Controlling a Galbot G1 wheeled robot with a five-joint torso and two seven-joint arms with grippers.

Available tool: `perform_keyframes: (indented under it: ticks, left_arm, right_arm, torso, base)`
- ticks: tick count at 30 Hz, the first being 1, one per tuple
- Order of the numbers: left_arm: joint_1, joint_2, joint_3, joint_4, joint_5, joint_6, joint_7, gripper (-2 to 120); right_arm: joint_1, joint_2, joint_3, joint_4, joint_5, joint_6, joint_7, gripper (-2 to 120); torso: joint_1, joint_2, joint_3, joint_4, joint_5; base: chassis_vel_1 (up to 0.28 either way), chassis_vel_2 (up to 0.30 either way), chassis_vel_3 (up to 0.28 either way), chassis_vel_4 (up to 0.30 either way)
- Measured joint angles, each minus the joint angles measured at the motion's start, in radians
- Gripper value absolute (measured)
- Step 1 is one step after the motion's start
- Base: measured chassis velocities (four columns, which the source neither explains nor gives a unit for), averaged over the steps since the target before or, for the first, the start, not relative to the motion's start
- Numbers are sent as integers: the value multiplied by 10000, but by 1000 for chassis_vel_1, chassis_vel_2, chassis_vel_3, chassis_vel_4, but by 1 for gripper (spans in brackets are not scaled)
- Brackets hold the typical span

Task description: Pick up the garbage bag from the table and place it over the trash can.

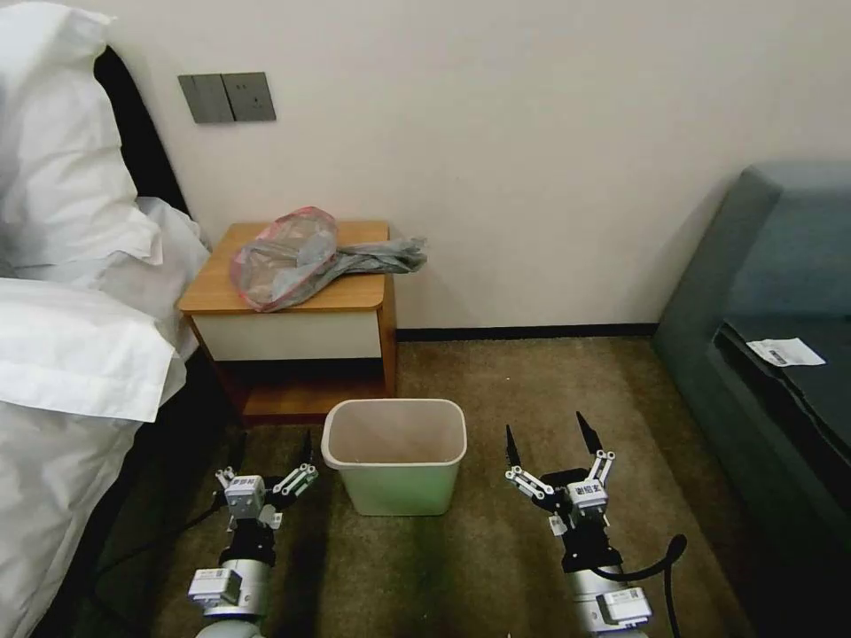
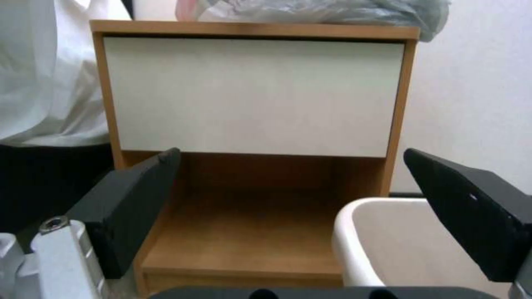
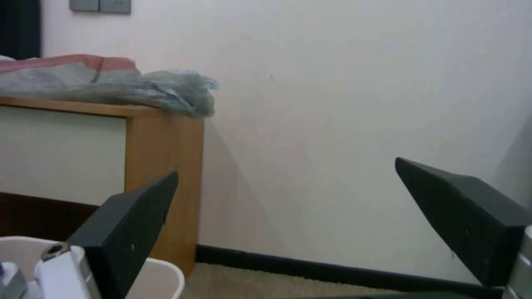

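Both your arms sit low at the bottom of the head view, reaching forward. Your left gripper (image 1: 270, 447) is at the lower left of the frame, fingers spread wide with nothing between them; its wrist camera shows the two dark fingers (image 2: 136, 199) splayed toward either side. Your right gripper (image 1: 548, 434) is at the lower right, also spread wide and holding nothing, black fingertips (image 1: 588, 431) pointing up the frame. Each wrist runs straight back to the bottom edge.
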Motion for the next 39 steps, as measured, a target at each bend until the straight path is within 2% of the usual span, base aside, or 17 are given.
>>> perform_keyframes:
  ticks: [39]
  left_arm:
    - [0, 0, 0, 0, 0, 0, 0, 100]
  right_arm:
    - [0, 0, 0, 0, 0, 0, 0, 100]
  torso:
    - [0, 0, 0, 0, 0]
  base:
    - [0, 0, 0, 0]
